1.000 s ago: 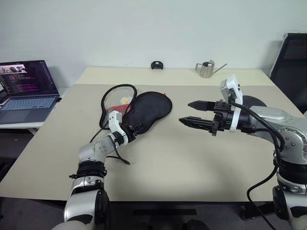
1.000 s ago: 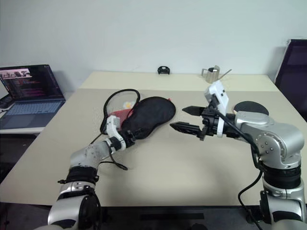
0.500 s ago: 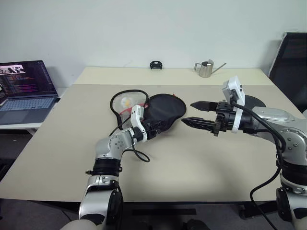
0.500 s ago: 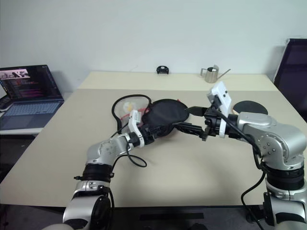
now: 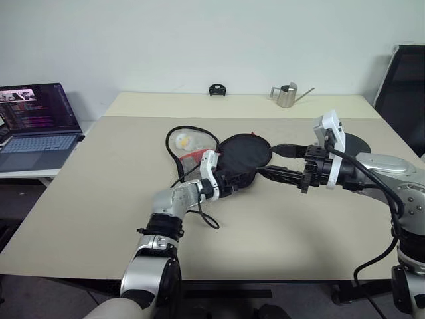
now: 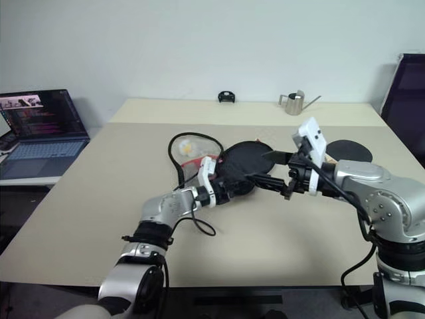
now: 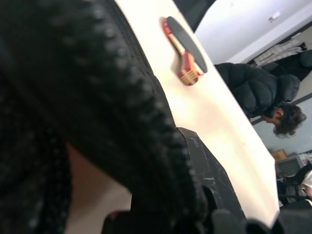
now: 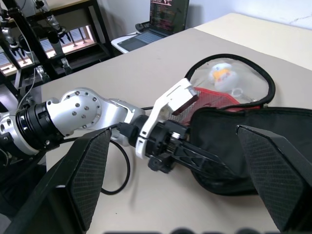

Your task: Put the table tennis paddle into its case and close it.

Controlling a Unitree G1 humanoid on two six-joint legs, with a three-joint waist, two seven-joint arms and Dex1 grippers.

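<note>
The left gripper is clamped on the case at mid-table. The right gripper, fingers spread wide, flanks it. The table tennis paddle lies far right.

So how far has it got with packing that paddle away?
Early days. The left end effector is shut on the black case, which lies open on the table. The right end effector is open beside it, holding nothing. The table tennis paddle lies apart on the table: picking it up, inserting and zipping all remain.
</note>
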